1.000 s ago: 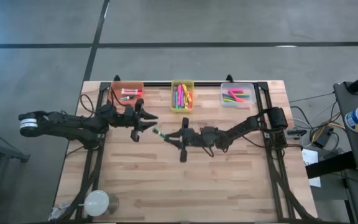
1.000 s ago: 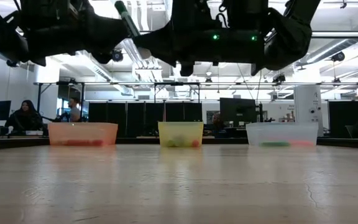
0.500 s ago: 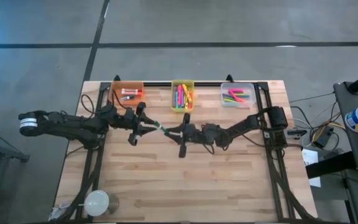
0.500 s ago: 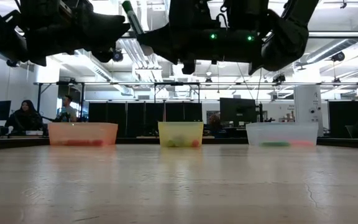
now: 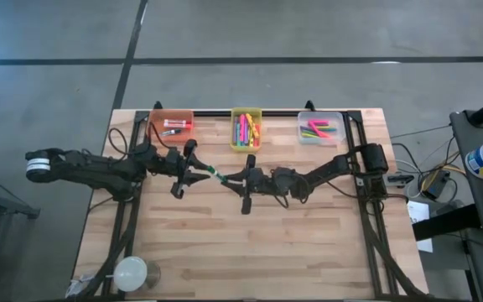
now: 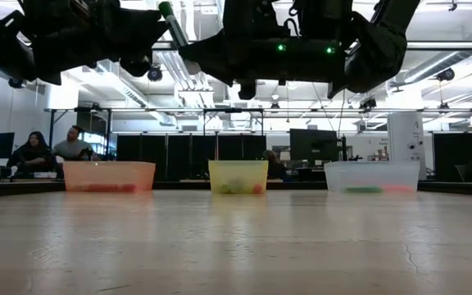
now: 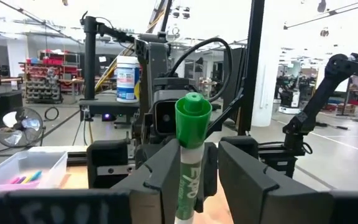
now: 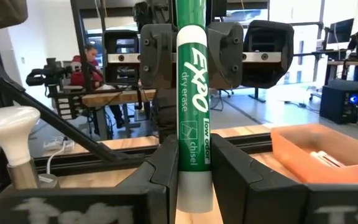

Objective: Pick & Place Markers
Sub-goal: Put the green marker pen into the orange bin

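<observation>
A green marker [image 5: 212, 173] hangs tilted in mid-air above the table's middle, its cap end toward the table's left. My right gripper [image 5: 229, 177] is shut on its white end. My left gripper [image 7: 197, 180] is open, and its fingers stand on either side of the cap end [image 7: 193, 112]. I cannot tell whether one finger touches it. More markers lie in the orange bin [image 5: 172, 123], the yellow bin [image 5: 246, 128] and the clear bin [image 5: 319, 127] along the far edge. My right gripper pinches the marker's white end [image 8: 193, 186] between its two fingers [image 8: 163, 180]. It comes level from the table's right, and the fingers lie across the marker. The marker slants steeply up from them, lifted clear of the table, its green part reaching between the left gripper's fingers.
A white round thing [image 5: 130, 273] stands at the table's near left corner. The bare wooden tabletop [image 5: 258, 243] lies below both arms. In the low view, people sit at desks in the room behind the table [image 6: 35, 152].
My left gripper has swung toward the marker while its fingers stayed apart. The marker's cap end, which stood clear of the gripper's fingers a second ago, now lies between them. The marker has stayed tilted in my right gripper.
</observation>
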Robot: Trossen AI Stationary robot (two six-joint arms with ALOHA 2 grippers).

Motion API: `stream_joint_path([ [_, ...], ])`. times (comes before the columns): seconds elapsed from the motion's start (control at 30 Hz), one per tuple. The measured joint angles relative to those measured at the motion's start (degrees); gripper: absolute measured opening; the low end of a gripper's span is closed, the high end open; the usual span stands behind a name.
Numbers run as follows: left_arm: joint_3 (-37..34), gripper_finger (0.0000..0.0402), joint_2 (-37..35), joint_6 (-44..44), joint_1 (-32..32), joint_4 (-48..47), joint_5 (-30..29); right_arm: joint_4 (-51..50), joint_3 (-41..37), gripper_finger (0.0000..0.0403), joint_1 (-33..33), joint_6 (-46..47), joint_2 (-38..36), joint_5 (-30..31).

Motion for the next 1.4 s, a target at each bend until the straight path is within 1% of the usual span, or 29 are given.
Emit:
stream_joint_path([
  [0.23,0.75,0.0116,0.25,-0.42,-0.10,1.56,-2.95,-1.26,0.16,0.0068,-0.09,0.24,0.02,0.30],
  [0.53,2.50,0.0116,2.70,0.69,-0.99,1.25,-2.36,-1.64,0.97,0.0068,-0.07,0.07,0.02,-0.03],
  [0.63,2.51,0.0107,2.71,0.98,-0.97,1.57,-2.37,-1.59,0.97,0.0068,-0.09,0.02,0.02,-0.20],
  [0.7,2.51,0.0093,2.71,0.98,-1.02,1.80,-2.39,-1.58,0.97,0.0070,-0.07,0.02,0.02,-0.34],
  [0.83,2.49,0.0056,2.71,0.98,-1.04,1.76,-2.41,-1.53,0.97,0.0086,-0.20,0.09,0.02,-0.27],
  [1.07,3.60,0.0053,2.39,1.18,-1.02,0.89,-3.37,-1.57,0.97,0.0128,-0.22,0.07,0.02,0.29],
  [1.13,4.59,0.0053,1.64,2.22,-0.88,-1.85,-4.43,-2.05,0.97,0.0137,-0.20,0.04,0.02,0.45],
  [1.2,5.94,0.0053,0.39,3.79,-0.89,-6.80,-6.49,-3.51,0.97,0.0143,-0.22,0.03,0.02,0.66],
  [1.3,9.19,0.0053,-1.75,7.21,-0.97,-18.13,-11.40,-5.72,0.95,0.0149,-0.42,0.02,0.02,1.20],
  [1.4,13.47,0.0053,-3.48,10.09,-1.10,-31.31,-18.75,-7.95,0.92,0.0148,-0.75,0.00,0.02,2.69],
])
